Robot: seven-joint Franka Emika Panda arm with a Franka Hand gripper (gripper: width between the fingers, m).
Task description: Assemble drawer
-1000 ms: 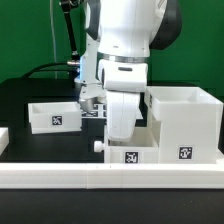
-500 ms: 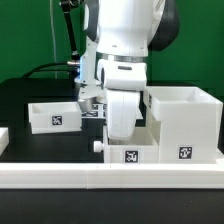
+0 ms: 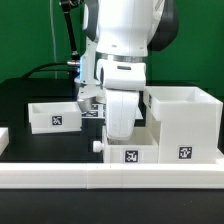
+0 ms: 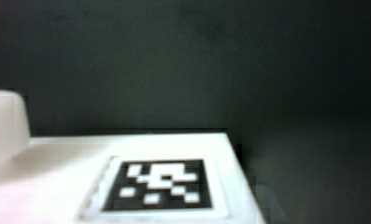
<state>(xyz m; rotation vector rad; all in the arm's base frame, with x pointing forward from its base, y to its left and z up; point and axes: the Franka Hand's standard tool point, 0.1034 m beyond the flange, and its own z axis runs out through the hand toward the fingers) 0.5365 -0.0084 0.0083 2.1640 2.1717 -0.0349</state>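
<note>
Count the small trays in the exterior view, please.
2. The left tray stands at the exterior view's left; the front tray sits below the arm, beside the shell. The arm may hide others.

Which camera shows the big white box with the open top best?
The exterior view: the large white cube-shaped plastic shell stands nearly whole on that view's right, tag on its front. The wrist view shows only a blurry white tagged surface; whose, I cannot tell.

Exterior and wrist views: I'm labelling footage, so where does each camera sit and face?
Exterior view: low beyond the border wall, facing the arm, shell, far tray and near tray.
Wrist view: on the wrist, close on a tagged white panel; no fingers show.
Shared: white tagged drawer parts; which one, unclear.
</note>
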